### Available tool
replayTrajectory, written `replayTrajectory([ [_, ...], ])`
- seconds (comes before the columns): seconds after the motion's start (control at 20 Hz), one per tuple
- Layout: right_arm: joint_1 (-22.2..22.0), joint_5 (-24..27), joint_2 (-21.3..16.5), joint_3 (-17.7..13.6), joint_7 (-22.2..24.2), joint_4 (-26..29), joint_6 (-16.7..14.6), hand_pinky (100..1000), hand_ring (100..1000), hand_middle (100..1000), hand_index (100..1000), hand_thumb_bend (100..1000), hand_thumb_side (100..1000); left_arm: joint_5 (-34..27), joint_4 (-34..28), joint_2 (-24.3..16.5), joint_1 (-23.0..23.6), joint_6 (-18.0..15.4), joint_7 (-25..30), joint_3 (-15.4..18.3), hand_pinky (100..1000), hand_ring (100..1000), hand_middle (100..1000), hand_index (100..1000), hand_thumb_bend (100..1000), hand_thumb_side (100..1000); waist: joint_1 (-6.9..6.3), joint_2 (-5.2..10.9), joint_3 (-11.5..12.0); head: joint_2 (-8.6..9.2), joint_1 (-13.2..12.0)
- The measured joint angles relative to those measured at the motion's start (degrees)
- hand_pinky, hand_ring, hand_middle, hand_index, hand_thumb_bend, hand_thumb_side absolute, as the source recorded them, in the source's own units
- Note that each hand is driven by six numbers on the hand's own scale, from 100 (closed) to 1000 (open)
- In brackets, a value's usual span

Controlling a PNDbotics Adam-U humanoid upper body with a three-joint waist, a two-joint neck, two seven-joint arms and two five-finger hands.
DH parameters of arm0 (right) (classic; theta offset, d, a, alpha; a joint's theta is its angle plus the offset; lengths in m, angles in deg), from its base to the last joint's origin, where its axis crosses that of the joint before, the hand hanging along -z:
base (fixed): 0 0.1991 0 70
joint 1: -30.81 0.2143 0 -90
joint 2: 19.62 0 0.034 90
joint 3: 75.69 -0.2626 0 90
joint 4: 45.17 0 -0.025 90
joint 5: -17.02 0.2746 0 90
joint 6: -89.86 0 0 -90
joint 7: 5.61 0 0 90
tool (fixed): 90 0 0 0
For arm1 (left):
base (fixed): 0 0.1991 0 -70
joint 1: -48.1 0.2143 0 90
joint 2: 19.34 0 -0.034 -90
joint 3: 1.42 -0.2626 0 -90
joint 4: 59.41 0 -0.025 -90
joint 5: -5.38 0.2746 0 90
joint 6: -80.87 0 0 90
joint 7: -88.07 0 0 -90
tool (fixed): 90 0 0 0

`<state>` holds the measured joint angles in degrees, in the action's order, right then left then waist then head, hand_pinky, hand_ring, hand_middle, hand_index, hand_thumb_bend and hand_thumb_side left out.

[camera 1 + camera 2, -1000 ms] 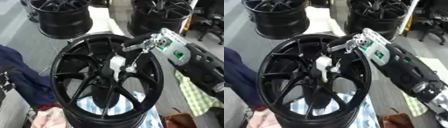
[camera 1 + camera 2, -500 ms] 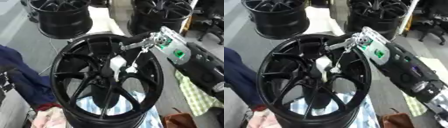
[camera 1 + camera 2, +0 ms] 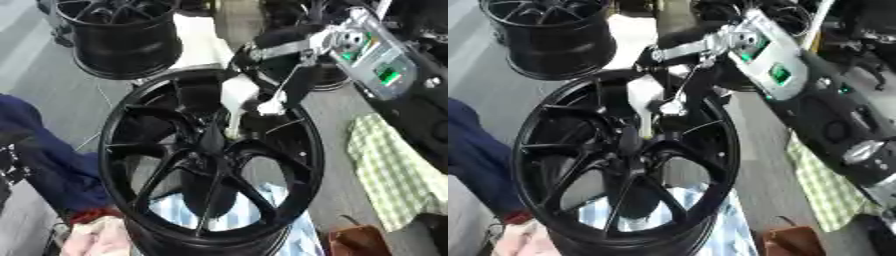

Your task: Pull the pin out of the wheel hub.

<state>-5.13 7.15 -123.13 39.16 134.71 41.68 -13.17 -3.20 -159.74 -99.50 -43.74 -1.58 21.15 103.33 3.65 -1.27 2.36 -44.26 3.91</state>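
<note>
A large black spoked wheel hub [image 3: 210,165] stands tilted in the middle of both views. A white pin [image 3: 238,100] rises over its centre, and the pin's thin lower shaft [image 3: 646,125] reaches down to the hub's middle. I cannot tell whether the tip is still inside the hole. My right hand [image 3: 297,75] comes in from the upper right, its dark fingers curled round the top of the pin. The left hand shows at the left edge of the left eye view.
Another black wheel [image 3: 122,35] stands at the back left, and more dark wheels are at the back right. A green checked cloth [image 3: 394,170] lies to the right, a blue cloth [image 3: 44,155] to the left, a striped cloth [image 3: 254,210] under the hub, and a brown thing [image 3: 359,242] at the lower right.
The camera has hardly moved. My right hand and the white pin now stand higher over the hub's centre, with more of the shaft showing.
</note>
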Motion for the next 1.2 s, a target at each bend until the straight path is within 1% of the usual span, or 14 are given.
replayTrajectory([
  [0.2, -4.97, 3.52, -5.51, -5.20, -2.85, 4.63, 1.67, 593, 574, 403, 514, 100, 345, 0.03, 0.00, -0.02, 0.35, -0.07, -0.67, 0.82, 590, 1000, 623, 838, 100, 870, 0.05, -0.03, -2.39, 0.00, -1.83],
  [0.4, -10.77, 6.77, -11.16, -10.98, -6.39, 4.56, 4.43, 624, 564, 402, 527, 100, 387, 0.05, -0.01, 0.01, 0.46, -0.16, -2.09, 2.32, 590, 1000, 622, 838, 100, 871, -0.22, -0.92, -5.59, 0.00, -4.58],
  [0.45, -12.24, 7.01, -12.32, -12.49, -7.28, 3.68, 5.26, 680, 606, 492, 660, 100, 431, 0.07, -0.02, 0.04, 0.46, -0.18, -2.47, 2.70, 589, 1000, 623, 838, 100, 870, -0.51, -1.14, -6.36, 0.00, -5.40],
  [0.5, -13.68, 7.02, -12.84, -14.01, -8.19, 2.58, 6.14, 725, 672, 598, 777, 100, 467, 0.07, -0.06, 0.07, 0.47, -0.22, -2.90, 3.18, 589, 1000, 623, 838, 100, 871, -0.90, -1.36, -7.27, 0.00, -6.32],
  [0.55, -15.18, 6.93, -12.84, -15.51, -9.09, 1.35, 7.01, 793, 760, 759, 919, 100, 546, 0.07, -0.15, 0.09, 0.45, -0.27, -3.36, 3.63, 590, 1000, 623, 838, 100, 871, -1.18, -1.65, -8.31, 0.00, -7.20],
  [0.6, -16.77, 6.56, -12.60, -17.04, -10.02, -0.05, 7.93, 839, 809, 855, 976, 100, 622, 0.08, -0.27, 0.14, 0.41, -0.31, -3.84, 4.04, 589, 1000, 623, 838, 100, 872, -1.41, -1.96, -9.14, 0.00, -8.07],
  [0.65, -18.26, 6.04, -11.94, -18.54, -10.91, -1.50, 8.81, 866, 834, 894, 998, 106, 669, 0.08, -0.36, 0.23, 0.37, -0.35, -4.29, 4.45, 590, 1000, 623, 838, 100, 873, -1.47, -2.16, -9.66, 0.00, -8.83],
  [0.75, -21.22, 4.57, -9.46, -21.64, -12.86, -4.49, 10.70, 856, 832, 893, 987, 142, 695, 0.08, -0.38, 0.61, 0.39, -0.39, -5.11, 5.24, 589, 1000, 623, 838, 100, 872, -1.64, -2.31, -10.65, 0.00, -10.22],
  [0.85, -24.35, 2.85, -6.70, -24.81, -14.77, -7.55, 12.57, 844, 824, 889, 980, 148, 723, 0.09, -0.38, 0.83, 0.50, -0.41, -5.62, 5.56, 589, 1000, 624, 838, 100, 870, -2.23, -2.30, -11.37, 0.00, -11.07],
  [0.9, -25.93, 2.07, -5.23, -26.40, -15.72, -9.15, 13.51, 836, 816, 884, 973, 145, 724, 0.09, -0.38, 1.01, 0.51, -0.40, -5.69, 5.58, 589, 1000, 624, 838, 100, 870, -2.50, -2.29, -11.29, 0.00, -11.17],
  [0.95, -27.51, 1.62, -3.67, -27.93, -16.68, -10.76, 14.46, 821, 806, 880, 968, 185, 672, 0.09, -0.39, 1.07, 0.52, -0.41, -5.70, 5.58, 589, 1000, 624, 838, 100, 867, -2.57, -2.27, -11.01, 0.00, -11.16],
  [1.0, -29.02, 1.49, -2.13, -29.49, -17.62, -12.33, 15.40, 816, 802, 876, 966, 130, 719, 0.09, -0.39, 1.07, 0.55, -0.41, -5.69, 5.58, 589, 1000, 624, 838, 100, 870, -2.46, -2.20, -10.59, 0.00, -11.06],
  [1.1, -31.93, 1.85, 1.01, -32.56, -19.51, -15.33, 17.23, 793, 788, 865, 960, 116, 715, 0.09, -0.38, 1.07, 0.92, -0.40, -5.56, 5.52, 589, 1000, 624, 838, 100, 871, -2.10, -1.61, -9.48, 0.00, -10.57],
  [1.2, -34.90, 2.94, 4.04, -35.61, -21.36, -16.76, 18.06, 773, 772, 847, 952, 100, 711, 0.09, -0.37, 1.06, 1.29, -0.43, -5.26, 5.20, 589, 1000, 624, 838, 100, 870, -2.08, -0.93, -8.70, 0.00, -9.79],
])
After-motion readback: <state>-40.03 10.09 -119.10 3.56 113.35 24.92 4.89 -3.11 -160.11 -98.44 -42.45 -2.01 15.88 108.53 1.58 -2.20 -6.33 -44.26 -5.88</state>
